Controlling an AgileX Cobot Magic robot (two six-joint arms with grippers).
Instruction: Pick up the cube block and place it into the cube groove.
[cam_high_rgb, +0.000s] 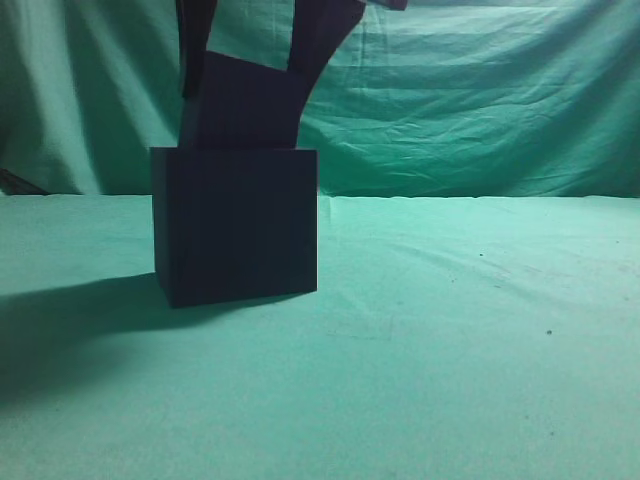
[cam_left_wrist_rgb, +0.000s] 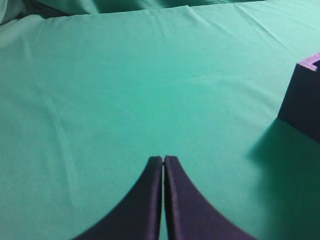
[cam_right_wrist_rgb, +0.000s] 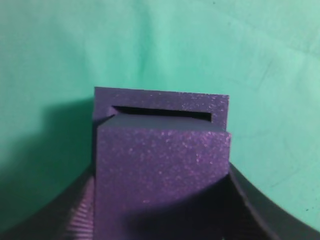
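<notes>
Gripping the cube block (cam_right_wrist_rgb: 162, 175) between its fingers, the right hand (cam_high_rgb: 250, 60) holds it tilted w/ its lower part sunk in the cube groove (cam_high_rgb: 236, 225) opening; bottom hidden by groove walls. Arm cut off at top edge. Left hand (cam_left_wrist_rgb: 163, 159) is clenched, nothing in it, above the green table (cam_left_wrist_rgb: 125, 90); groove only partly visible there.

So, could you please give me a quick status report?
Right claw shut on small purple cube block, partly lowered into large dark box groove. Left claw shut, empty. Nothing in the way.
</notes>
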